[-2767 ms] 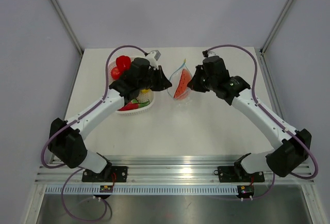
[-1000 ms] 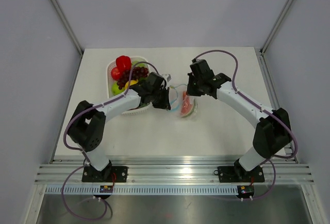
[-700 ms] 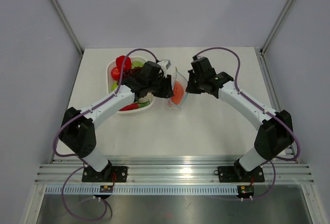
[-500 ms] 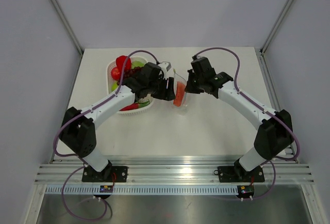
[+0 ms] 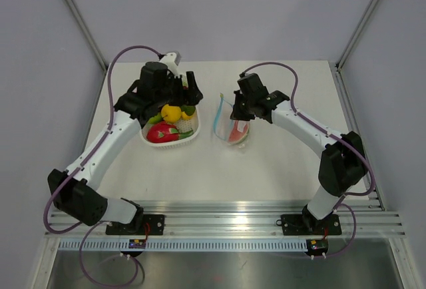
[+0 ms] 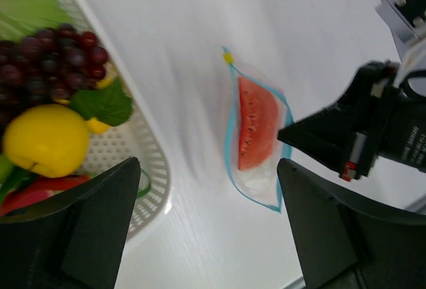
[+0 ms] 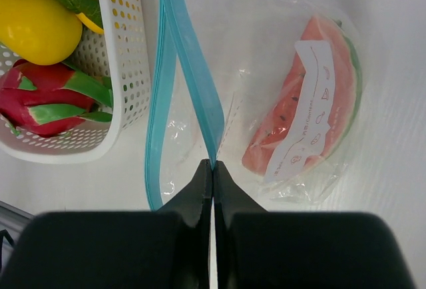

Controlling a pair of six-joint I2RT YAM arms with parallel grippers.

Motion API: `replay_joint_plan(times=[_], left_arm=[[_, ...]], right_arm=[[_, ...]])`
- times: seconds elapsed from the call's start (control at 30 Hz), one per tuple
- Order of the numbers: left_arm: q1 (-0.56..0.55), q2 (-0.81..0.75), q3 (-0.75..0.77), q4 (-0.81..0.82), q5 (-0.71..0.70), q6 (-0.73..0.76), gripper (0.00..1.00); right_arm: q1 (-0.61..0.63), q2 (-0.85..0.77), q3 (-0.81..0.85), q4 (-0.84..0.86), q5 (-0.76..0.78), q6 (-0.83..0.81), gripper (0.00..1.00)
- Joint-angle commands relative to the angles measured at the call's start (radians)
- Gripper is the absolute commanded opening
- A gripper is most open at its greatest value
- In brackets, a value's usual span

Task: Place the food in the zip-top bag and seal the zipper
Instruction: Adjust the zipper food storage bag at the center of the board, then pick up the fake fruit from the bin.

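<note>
The zip-top bag (image 5: 229,129) lies right of the basket with a red watermelon slice (image 7: 293,122) inside it. Its mouth stands open, and the pale blue zipper (image 7: 190,69) runs in two separate strips. My right gripper (image 7: 213,166) is shut on the right-hand strip, with the slice just to its right. More food sits in the white basket (image 5: 190,141): a yellow lemon (image 5: 171,112), dark grapes (image 6: 53,52) and a red-and-green dragon fruit (image 7: 46,102). My left gripper (image 5: 188,91) hovers open above the basket's right side, holding nothing, well left of the bag (image 6: 256,132).
The basket's slotted wall (image 7: 123,56) stands close to the left zipper strip. My right arm (image 5: 313,132) crosses the table's right half. The metal rail (image 5: 226,222) with both arm bases runs along the near edge.
My left gripper has opened, let go of the bag's mouth and swung back left to above the basket. The right gripper keeps hold of the zipper strip.
</note>
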Motion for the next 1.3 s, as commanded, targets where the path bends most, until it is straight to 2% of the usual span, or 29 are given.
replay_joint_plan(times=[0.0,0.1,0.23,0.33,0.5,0.57,0.67,0.73,0.93,1.13,1.27], left_arm=[[0.062,-0.009,-0.031,-0.005,-0.097,-0.032,0.90],[0.119,0.034,-0.054,-0.023,-0.113,-0.035,0.90],[0.121,0.074,-0.102,0.003,-0.254,-0.040,0.90],[0.122,0.103,-0.123,0.027,-0.305,-0.031,0.91],[0.128,0.184,-0.083,-0.002,-0.325,0.046,0.82],[0.139,0.226,-0.070,-0.011,-0.287,0.072,0.85],[0.144,0.246,-0.066,0.010,-0.314,0.040,0.91],[0.145,0.240,-0.093,0.039,-0.331,0.009,0.91],[0.144,0.310,-0.051,0.043,-0.402,-0.071,0.81],[0.127,0.347,-0.050,0.067,-0.523,-0.104,0.79],[0.122,0.361,-0.045,0.089,-0.543,-0.101,0.79]], right_arm=[[0.009,0.000,0.044,0.019,-0.018,0.010,0.00],[0.009,-0.008,0.038,0.022,-0.023,0.011,0.00],[0.009,-0.020,0.030,0.019,-0.027,0.010,0.00],[0.009,-0.032,0.024,0.018,-0.026,0.010,0.00],[0.009,-0.048,0.015,0.019,-0.041,0.011,0.00],[0.009,-0.051,0.015,0.024,-0.047,0.013,0.00],[0.009,-0.049,0.013,0.025,-0.050,0.011,0.00],[0.009,-0.046,0.012,0.025,-0.052,0.011,0.00],[0.009,-0.052,0.003,0.044,-0.081,0.019,0.00],[0.009,-0.049,0.000,0.059,-0.101,0.022,0.00],[0.009,-0.045,0.001,0.054,-0.109,0.020,0.00]])
